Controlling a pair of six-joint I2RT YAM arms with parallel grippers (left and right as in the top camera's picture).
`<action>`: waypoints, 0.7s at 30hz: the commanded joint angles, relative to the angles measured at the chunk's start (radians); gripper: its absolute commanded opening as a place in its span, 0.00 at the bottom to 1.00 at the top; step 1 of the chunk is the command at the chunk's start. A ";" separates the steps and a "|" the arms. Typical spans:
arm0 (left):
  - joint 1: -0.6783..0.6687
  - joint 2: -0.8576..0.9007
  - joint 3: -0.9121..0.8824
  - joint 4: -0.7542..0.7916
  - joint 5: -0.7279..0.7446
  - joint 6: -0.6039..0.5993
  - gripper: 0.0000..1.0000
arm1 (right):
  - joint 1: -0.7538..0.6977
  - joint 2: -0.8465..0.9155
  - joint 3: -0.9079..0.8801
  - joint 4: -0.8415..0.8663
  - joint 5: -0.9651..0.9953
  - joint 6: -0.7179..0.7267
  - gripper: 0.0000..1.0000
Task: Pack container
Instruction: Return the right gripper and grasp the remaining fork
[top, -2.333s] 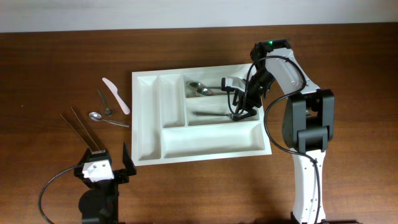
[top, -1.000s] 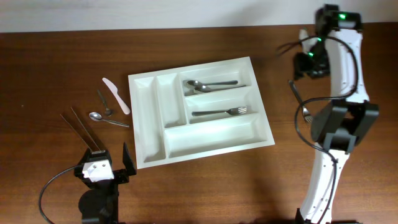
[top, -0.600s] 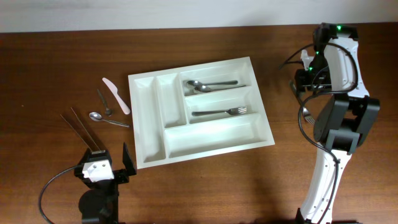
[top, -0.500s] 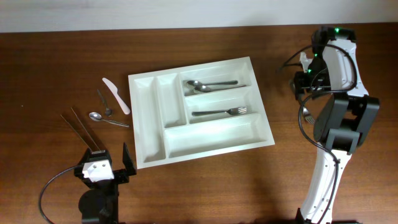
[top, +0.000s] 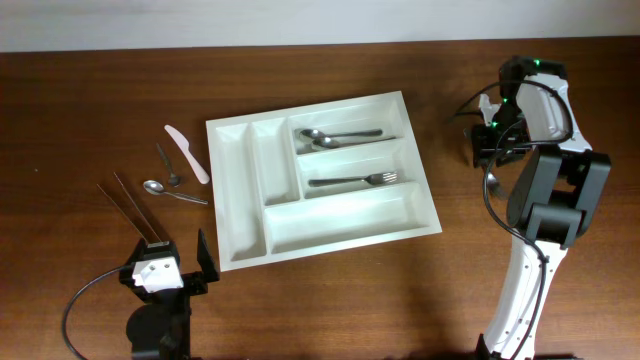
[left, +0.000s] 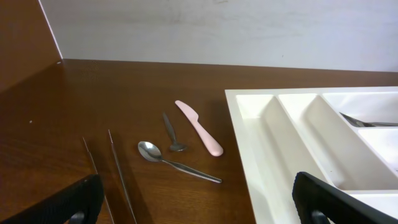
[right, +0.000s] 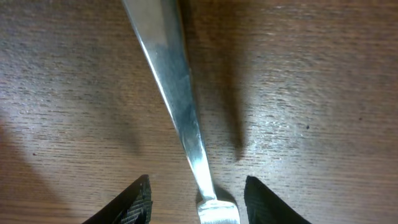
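From here I see the container (top: 340, 215) lying in the middle of the table (top: 80, 90), turned slightly askew, with two spoons (top: 335, 137) in its far long compartment and a fork (top: 350, 181) in the middle one. The right gripper (right: 196, 183) is well off to the container's right, low over the wood. Its jaws are parted, one fingertip on either side of a metal utensil handle (right: 177, 93) that lies flat on the table, and I see a gap on both sides, so nothing is gripped. The left gripper (left: 198, 180) sits at the near left corner with its jaws spread wide and nothing between them. Ahead of it, just left of the container, lie a pink knife (left: 200, 127), a small spoon (left: 171, 132), a larger spoon (left: 177, 164) and two thin metal sticks (left: 118, 177) — all resting on the table.
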 joint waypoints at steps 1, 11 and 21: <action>0.007 -0.010 -0.006 0.003 0.013 0.016 0.99 | -0.002 -0.008 -0.024 0.021 -0.017 -0.030 0.44; 0.007 -0.010 -0.006 0.003 0.013 0.016 0.99 | -0.002 -0.008 -0.105 0.056 -0.016 -0.030 0.16; 0.007 -0.010 -0.006 0.003 0.013 0.016 0.99 | -0.002 -0.008 -0.116 0.108 -0.016 -0.029 0.04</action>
